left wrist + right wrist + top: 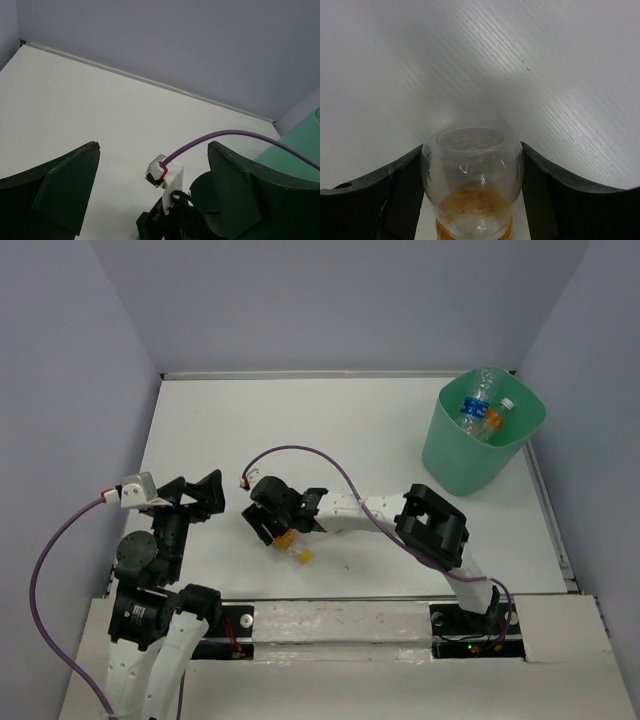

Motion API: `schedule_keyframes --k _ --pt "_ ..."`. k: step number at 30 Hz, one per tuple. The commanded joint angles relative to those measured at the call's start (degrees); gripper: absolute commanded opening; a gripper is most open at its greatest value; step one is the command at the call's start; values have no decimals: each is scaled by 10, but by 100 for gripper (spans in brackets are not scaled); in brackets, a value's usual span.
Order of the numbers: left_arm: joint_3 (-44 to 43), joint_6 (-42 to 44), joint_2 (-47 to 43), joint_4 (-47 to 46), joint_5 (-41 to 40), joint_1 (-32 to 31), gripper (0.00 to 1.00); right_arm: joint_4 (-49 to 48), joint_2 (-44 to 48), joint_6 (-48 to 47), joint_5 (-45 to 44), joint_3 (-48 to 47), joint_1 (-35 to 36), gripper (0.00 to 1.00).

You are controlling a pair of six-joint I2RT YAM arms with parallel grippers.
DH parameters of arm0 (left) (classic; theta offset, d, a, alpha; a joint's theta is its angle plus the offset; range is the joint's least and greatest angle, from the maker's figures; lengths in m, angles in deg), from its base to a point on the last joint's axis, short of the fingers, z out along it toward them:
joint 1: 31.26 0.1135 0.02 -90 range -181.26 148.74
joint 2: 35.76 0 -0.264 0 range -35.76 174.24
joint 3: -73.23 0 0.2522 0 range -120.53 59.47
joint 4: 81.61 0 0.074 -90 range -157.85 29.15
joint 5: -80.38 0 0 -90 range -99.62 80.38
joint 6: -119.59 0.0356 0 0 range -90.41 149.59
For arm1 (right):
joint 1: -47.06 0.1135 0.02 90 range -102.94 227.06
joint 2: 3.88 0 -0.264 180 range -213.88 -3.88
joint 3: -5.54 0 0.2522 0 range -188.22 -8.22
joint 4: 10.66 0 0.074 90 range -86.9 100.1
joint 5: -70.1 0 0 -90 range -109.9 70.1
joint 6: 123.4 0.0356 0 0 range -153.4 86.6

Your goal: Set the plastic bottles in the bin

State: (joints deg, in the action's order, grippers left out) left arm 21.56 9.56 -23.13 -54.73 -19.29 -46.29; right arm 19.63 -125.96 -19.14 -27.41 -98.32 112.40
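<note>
Mint-green bin (468, 458): bottles (479, 411) inside | right pincer (284, 532) clamps orange-label bottle (472, 185) | left pincer (205, 495) spread wide

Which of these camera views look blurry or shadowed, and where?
Right wrist: the clear crinkly plastic bottle with orange label sits too close, soft and hazy, grey shadow around it. Left wrist: the near dark fingers blur. Top external: even light, crisp throughout.

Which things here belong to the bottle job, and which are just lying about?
Job: orange-label bottle, in the right gripper; bin; bottles inside it.
Not job: purple cables; left gripper, open and empty.
</note>
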Motion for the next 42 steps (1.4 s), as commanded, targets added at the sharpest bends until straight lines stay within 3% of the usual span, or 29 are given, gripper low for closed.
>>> schedule_keyframes --k 1,3,10,15,19,24,30,33,36,37,42 --pt "-6 7 -8 -22 3 -5 99 3 18 11 -8 -38 4 56" --pt "-6 7 -10 -22 2 -5 99 2 32 16 -18 -40 4 45" --pt "-6 6 -15 -21 1 -11 99 -30 177 -11 -77 -43 -17 44" --pt "-6 7 -20 -22 2 -23 99 -48 336 -37 -109 12 -163 44" --pt "-6 6 -29 -23 3 -31 99 -86 463 -67 -223 44 -310 44" --pt "-6 6 -41 -22 2 -37 99 -127 499 -57 -260 63 -541 44" --pt "-6 6 -47 -21 0 -45 99 -185 462 -91 -305 94 -626 45" --pt "-7 6 -46 -19 -4 -49 99 -198 458 -89 -343 125 -633 53" --pt "-8 6 -46 -16 -11 -52 99 -200 452 -96 -390 133 -633 90" --pt "-8 7 -46 -17 -11 -54 99 -200 455 -106 -383 135 -633 95" --pt "-8 5 -45 -16 -14 -53 99 -173 508 -70 -305 136 -633 96"
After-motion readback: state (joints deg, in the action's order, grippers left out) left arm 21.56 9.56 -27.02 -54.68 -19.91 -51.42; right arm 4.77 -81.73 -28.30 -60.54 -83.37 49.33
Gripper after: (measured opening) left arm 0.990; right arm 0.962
